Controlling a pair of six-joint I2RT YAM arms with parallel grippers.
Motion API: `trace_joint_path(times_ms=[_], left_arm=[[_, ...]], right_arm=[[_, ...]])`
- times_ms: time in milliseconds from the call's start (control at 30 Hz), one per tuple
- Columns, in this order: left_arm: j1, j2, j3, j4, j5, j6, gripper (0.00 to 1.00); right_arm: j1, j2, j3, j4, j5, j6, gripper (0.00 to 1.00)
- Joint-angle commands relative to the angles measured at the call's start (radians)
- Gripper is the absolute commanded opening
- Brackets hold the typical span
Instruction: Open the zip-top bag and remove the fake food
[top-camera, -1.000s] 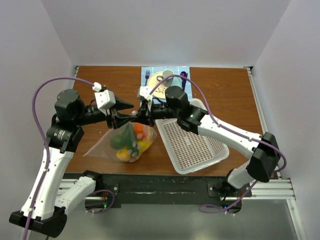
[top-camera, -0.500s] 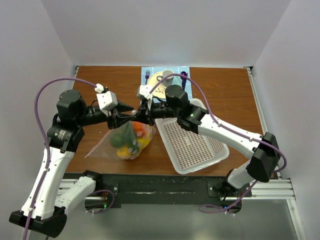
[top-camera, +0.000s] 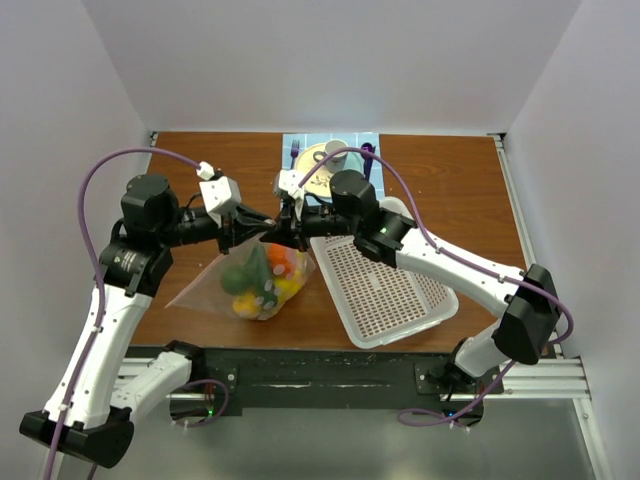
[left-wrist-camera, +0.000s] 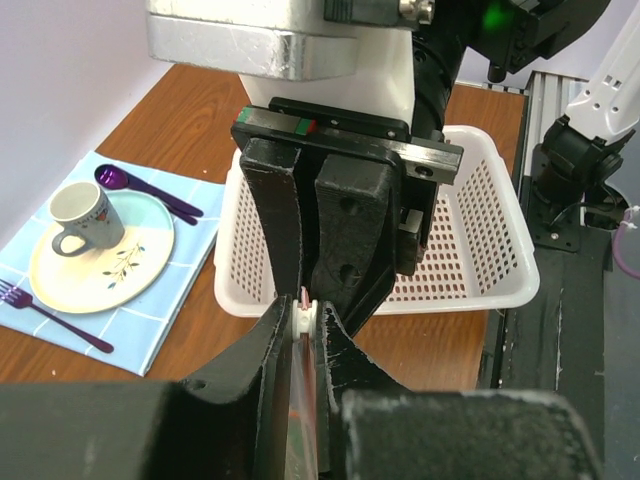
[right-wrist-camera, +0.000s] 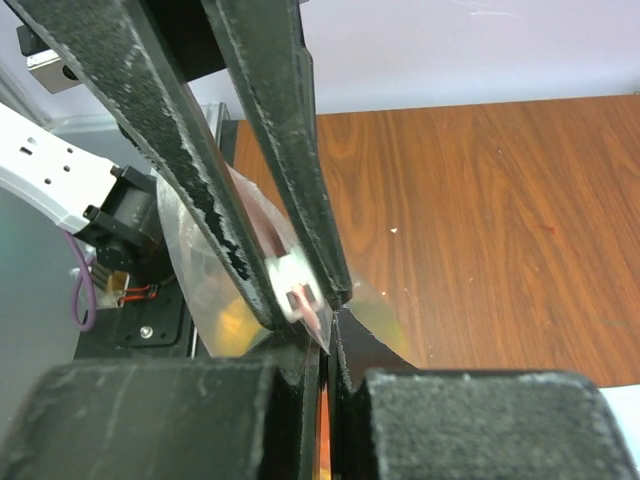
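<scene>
- The clear, crinkly plastic zip-top bag (top-camera: 200, 293) hangs by its pinkish-red zip edge over the brown wooden desk (top-camera: 450, 180), just left of the white perforated basket (top-camera: 385, 290).
- The left tool (top-camera: 264, 222) is pinched on that edge, and the right tool (top-camera: 284, 228) is clamped on it, tip to tip.
- The small plastic fake food (top-camera: 262, 282) all sits inside, so opening looks barely begun and removal is left.
- No brand, label or writing is readable.

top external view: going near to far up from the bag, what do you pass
fake food inside the zip-top bag → left gripper and right gripper, level with each other at the bag's top → plate with cup
</scene>
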Motion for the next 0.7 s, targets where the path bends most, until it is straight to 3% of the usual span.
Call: trace_joint_path(times_ms=[0, 367, 667], left_arm=[[-0.007, 0.029, 0.065, -0.069, -0.046, 0.052, 0.04], [-0.006, 0.052, 0.179, -0.232, -0.206, 0.192, 0.00], [-0.006, 0.024, 0.159, -0.296, -0.227, 0.229, 0.00]], right_arm=[[0.005, -0.021, 0.050, 0.040, 0.025, -0.010, 0.00], [-0.039, -0.098, -0.049, 0.149, 0.166, 0.000, 0.00], [-0.096, -0.125, -0.138, 0.278, 0.259, 0.103, 0.00]])
